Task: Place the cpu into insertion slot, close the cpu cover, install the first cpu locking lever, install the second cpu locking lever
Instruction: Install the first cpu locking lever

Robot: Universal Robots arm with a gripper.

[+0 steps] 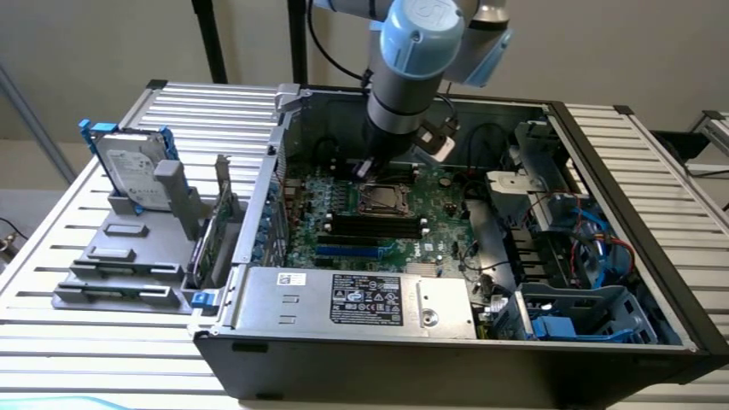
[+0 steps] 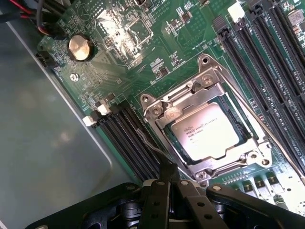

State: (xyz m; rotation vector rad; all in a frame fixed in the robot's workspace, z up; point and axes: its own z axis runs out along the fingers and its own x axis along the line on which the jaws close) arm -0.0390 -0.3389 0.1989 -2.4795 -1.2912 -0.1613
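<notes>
Squarely in the insertion slot (image 2: 237,119) at the middle of the green motherboard (image 2: 124,57) lies the cpu (image 2: 206,131), label up, with the silvery cpu cover (image 2: 188,102) folded down around it so the chip shows through its square opening. Between the socket and the black memory slots (image 2: 128,138) runs a thin wire locking lever (image 2: 148,140), and the gripper (image 2: 167,167), fingertips pinched together, sits at that lever's end; whether it clasps the wire I cannot tell

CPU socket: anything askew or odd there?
Nothing stands out. The cpu sits square in the opening of the cpu cover, which lies down around it. The shut gripper meets a locking lever beside it; latched or not, cannot tell.
</notes>
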